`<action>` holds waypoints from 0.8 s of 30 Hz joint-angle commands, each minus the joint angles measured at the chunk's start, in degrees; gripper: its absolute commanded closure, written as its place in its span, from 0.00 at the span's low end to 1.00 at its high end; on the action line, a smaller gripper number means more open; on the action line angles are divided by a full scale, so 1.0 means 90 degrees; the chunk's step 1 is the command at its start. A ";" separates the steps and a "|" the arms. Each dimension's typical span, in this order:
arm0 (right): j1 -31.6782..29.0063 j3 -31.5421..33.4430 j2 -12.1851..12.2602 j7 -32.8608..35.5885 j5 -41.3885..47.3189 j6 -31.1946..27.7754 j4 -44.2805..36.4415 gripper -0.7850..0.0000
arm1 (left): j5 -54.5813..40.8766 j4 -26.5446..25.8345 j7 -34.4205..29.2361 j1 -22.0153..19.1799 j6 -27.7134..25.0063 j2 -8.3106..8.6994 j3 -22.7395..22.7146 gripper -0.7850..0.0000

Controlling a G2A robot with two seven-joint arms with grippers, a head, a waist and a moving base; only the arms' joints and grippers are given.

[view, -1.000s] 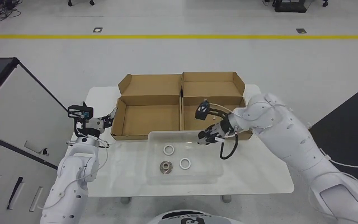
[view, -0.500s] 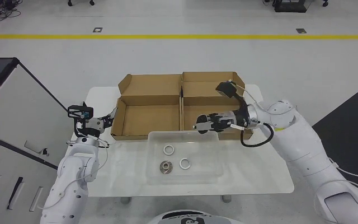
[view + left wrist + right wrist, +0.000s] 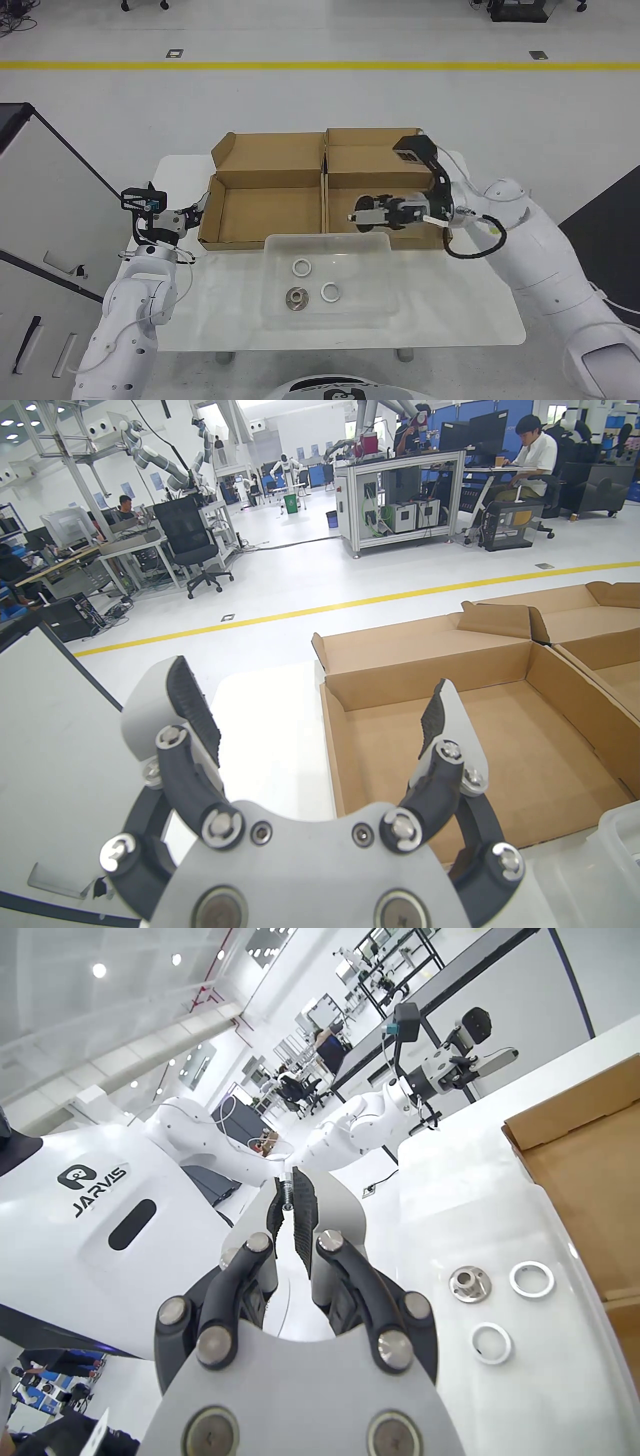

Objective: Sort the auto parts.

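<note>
Now your right gripper (image 3: 288,1185) pinches the small silver threaded screw (image 3: 286,1200) over the right brown cardboard box (image 3: 340,200) — lower it first, then let go gently. Your left gripper (image 3: 310,705) hangs wide apart.

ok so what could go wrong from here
The right pincer grips the small threaded part only at its very tips, so it could slip out. It hangs over the right box close to the divide with the left box, so a loose release might bounce it across.
</note>
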 commanded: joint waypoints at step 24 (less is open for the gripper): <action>-0.0383 0.0375 -0.0952 0.0300 0.4242 0.0226 -0.1244 1.00 | 0.0000 0.0000 0.0000 0.0000 0.0000 0.0000 0.0000 0.00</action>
